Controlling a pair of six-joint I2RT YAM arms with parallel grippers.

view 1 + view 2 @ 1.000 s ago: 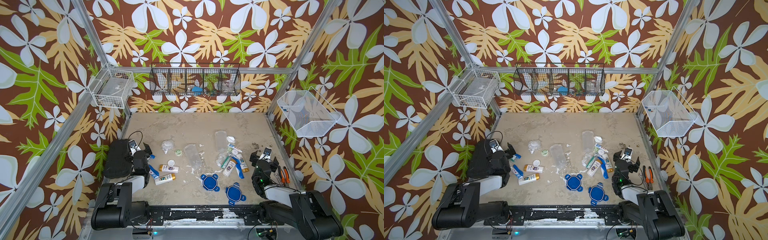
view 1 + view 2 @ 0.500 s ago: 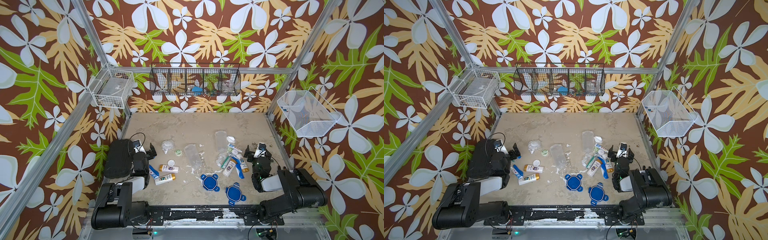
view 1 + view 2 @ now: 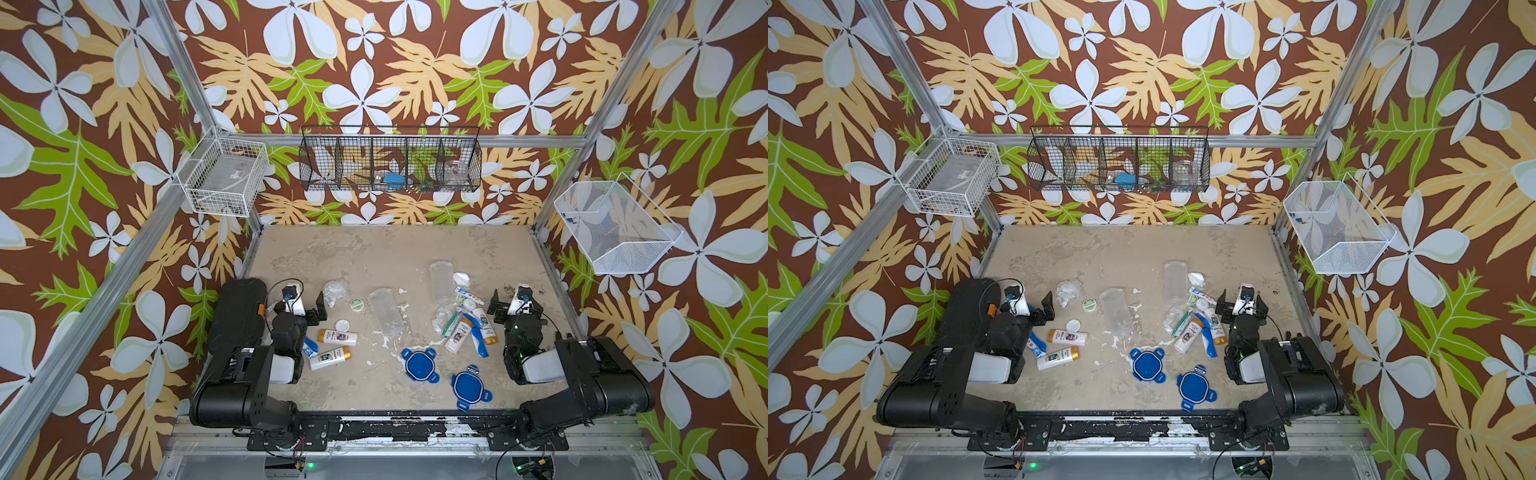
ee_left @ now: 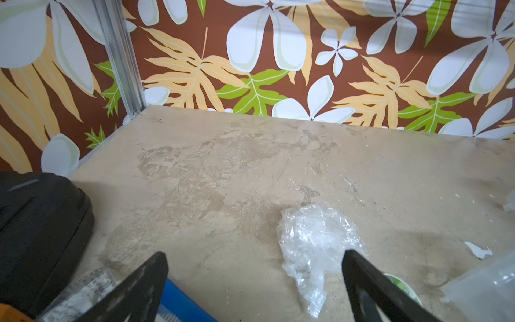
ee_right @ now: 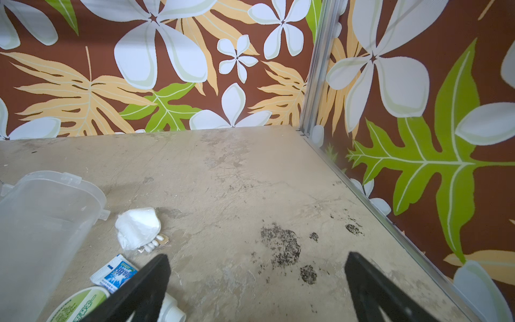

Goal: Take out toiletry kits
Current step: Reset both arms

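Both clear jars (image 3: 385, 311) lie on their sides on the table (image 3: 374, 249) and look empty, blue lids (image 3: 419, 364) off near the front edge. The toiletry kits (image 3: 459, 332) are out on the table: one heap just beside the right fingers (image 5: 150, 278), the other's bottles (image 3: 337, 336) loose by the left fingers (image 4: 362, 281). Both pairs spread wide, holding nothing. Take-out step looks finished. Next move: probably just confirm the jars are empty, then park the arms.
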